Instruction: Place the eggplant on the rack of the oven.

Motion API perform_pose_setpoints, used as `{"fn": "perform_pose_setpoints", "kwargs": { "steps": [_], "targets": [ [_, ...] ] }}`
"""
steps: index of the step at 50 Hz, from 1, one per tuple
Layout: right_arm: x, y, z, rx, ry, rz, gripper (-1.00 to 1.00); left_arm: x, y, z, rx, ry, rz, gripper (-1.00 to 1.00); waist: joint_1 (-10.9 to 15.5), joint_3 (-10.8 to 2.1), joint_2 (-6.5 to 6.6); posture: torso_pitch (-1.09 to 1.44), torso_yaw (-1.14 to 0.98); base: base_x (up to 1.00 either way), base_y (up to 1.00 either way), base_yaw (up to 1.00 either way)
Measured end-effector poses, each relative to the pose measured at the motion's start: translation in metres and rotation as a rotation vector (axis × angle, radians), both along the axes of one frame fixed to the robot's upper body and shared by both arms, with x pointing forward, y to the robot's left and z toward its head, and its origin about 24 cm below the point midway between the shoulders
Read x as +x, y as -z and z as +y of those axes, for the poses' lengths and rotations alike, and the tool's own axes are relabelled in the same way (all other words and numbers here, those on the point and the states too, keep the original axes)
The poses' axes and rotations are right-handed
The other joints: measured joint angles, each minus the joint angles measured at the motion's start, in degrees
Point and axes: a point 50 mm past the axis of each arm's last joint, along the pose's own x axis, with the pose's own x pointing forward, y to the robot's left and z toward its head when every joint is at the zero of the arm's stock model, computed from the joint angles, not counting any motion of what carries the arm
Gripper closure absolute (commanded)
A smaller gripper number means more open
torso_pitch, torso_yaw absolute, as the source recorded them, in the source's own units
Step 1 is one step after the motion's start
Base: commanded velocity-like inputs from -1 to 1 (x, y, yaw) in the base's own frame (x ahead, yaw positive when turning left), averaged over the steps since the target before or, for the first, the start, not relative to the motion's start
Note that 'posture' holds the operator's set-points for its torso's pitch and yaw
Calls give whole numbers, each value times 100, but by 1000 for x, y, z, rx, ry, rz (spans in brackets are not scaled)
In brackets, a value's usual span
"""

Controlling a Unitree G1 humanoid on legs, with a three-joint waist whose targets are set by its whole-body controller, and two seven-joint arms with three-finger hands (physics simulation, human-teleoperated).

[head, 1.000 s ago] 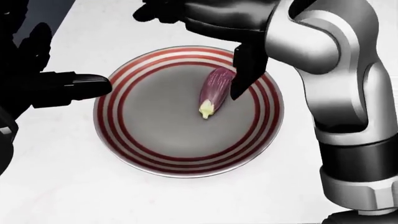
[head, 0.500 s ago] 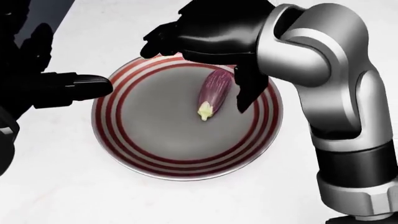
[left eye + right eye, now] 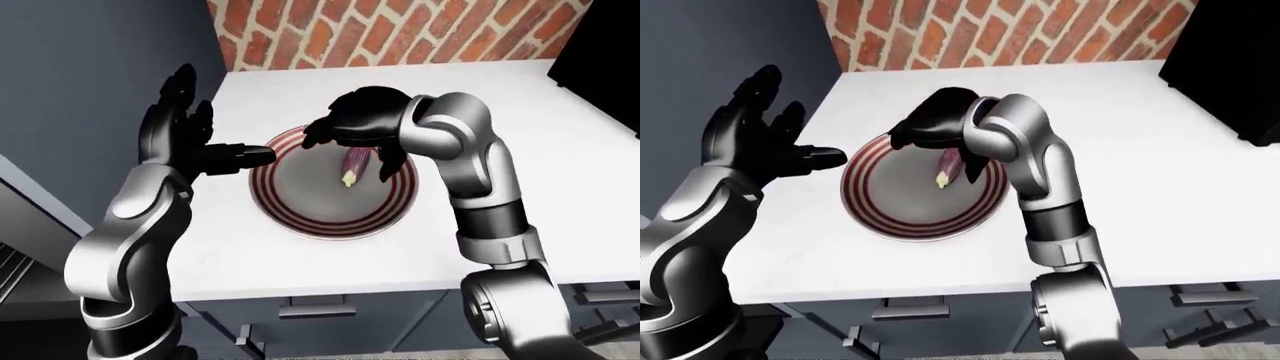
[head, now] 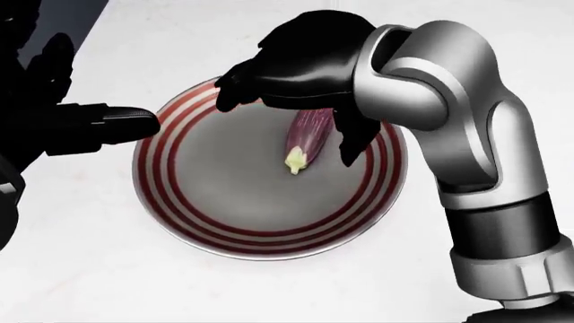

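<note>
A purple striped eggplant (image 4: 303,136) lies on a grey plate with red rings (image 4: 224,237), its pale stem end pointing to the bottom of the head view. My right hand (image 4: 291,111) hovers over the eggplant's upper end and hides it. The hand is open: one finger (image 4: 350,145) hangs down on the eggplant's right, the others reach out over its left. My left hand (image 4: 81,124) is open at the plate's left rim, with one finger (image 4: 126,123) pointing at the plate. The oven rack shows at the lower left of the left eye view.
The plate sits on a white counter (image 3: 520,187) against a brick wall (image 3: 400,30). A dark tall panel (image 3: 90,67) stands at the left. A black appliance (image 3: 1230,75) is at the counter's right end. Drawer fronts (image 3: 320,311) lie below the counter's edge.
My right hand has come down and leftward over the eggplant, now covering its upper end. The left hand, plate and eggplant have stayed put.
</note>
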Motion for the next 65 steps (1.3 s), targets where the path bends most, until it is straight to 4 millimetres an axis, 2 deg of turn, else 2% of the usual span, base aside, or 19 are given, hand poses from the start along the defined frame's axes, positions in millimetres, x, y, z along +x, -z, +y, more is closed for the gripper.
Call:
{"fn": "perform_pose_setpoints", "kwargs": {
  "steps": [25, 28, 65],
  "targets": [
    [4, 8, -1, -25, -16, -21, -32, -1, -1, 0, 2, 3, -1, -100, 9, -14, -15, 0, 0, 0, 0, 0],
    [5, 10, -2, -27, -15, -18, -22, 0, 0, -1, 2, 3, 0, -100, 12, -16, -14, 0, 0, 0, 0, 0],
    [13, 24, -7, -17, -7, -26, -18, 0, -1, 0, 1, 3, -2, -100, 20, -25, -26, 0, 0, 0, 0, 0]
  ]
}}
